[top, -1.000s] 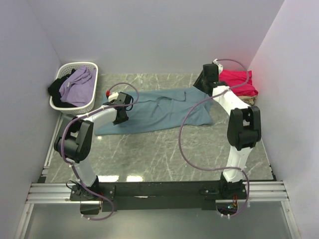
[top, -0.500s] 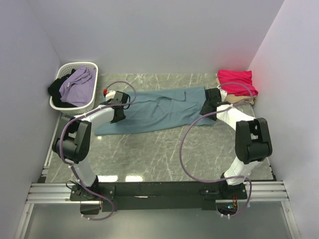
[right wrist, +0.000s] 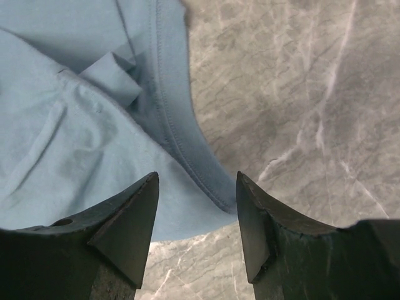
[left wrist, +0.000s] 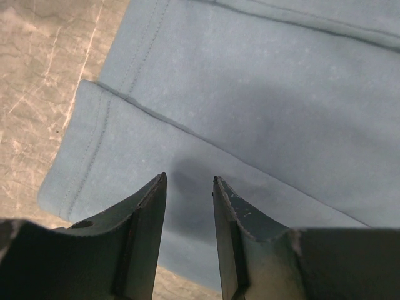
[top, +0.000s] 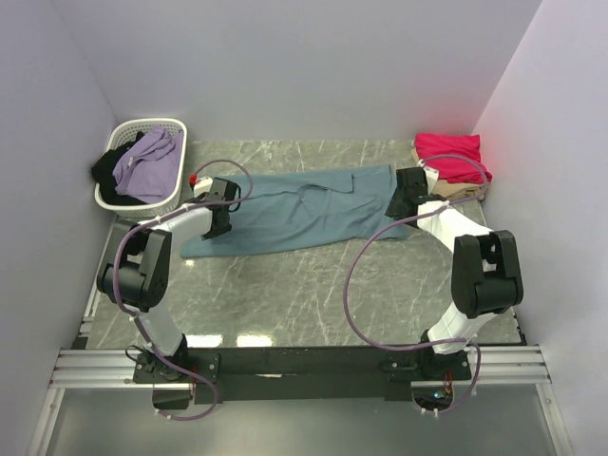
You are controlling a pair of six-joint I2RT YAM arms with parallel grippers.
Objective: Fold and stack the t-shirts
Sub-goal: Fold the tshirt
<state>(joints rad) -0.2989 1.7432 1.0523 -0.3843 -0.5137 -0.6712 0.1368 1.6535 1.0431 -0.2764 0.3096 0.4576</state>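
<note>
A dusty teal-blue t-shirt (top: 304,209) lies spread across the marble table. My left gripper (top: 218,226) hovers open over its left end; the left wrist view shows the jaws (left wrist: 189,181) apart above the cloth (left wrist: 262,94) near its hem. My right gripper (top: 407,204) is open over the shirt's right end; in the right wrist view (right wrist: 197,181) the jaws straddle the stitched hem corner (right wrist: 187,150). A crimson-pink t-shirt (top: 451,157) lies folded at the back right on a pale beige one (top: 465,193).
A white slatted basket (top: 142,166) with lilac and black clothes stands at the back left. Purple cables loop from both arms over the table (top: 285,285). Walls close in on the left, the back and the right.
My right arm swung down from the blue shirt's back right corner to the blue shirt's right end. My left gripper shifted slightly left along the shirt's left end.
</note>
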